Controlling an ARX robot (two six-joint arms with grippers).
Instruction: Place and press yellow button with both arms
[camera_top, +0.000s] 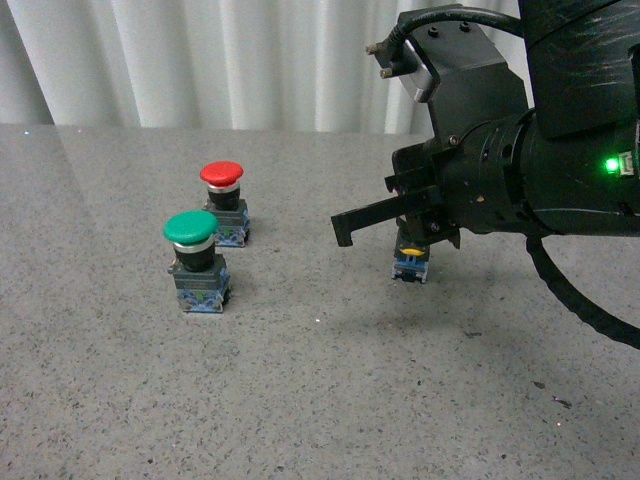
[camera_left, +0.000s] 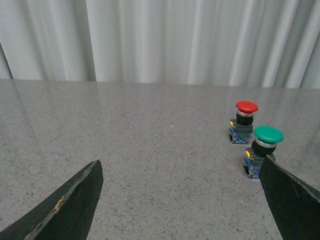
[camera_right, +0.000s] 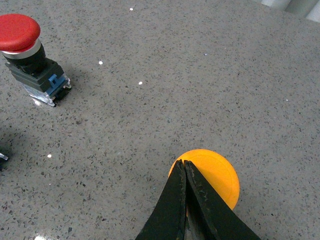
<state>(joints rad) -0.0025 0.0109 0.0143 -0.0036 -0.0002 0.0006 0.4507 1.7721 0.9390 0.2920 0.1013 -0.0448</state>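
Note:
The yellow button stands upright on the table right of centre, its cap hidden in the front view under my right arm. In the right wrist view its yellow cap shows from above. My right gripper is shut with nothing between its fingers, and its tips lie over the cap's edge; I cannot tell whether they touch. In the front view the right gripper points left. My left gripper is open and high over bare table. It is out of the front view.
A green button and a red button stand close together left of centre. The green button sits just beyond my left gripper's right-hand finger, with the red button behind it. The red button also shows in the right wrist view. White curtains hang behind the grey speckled table.

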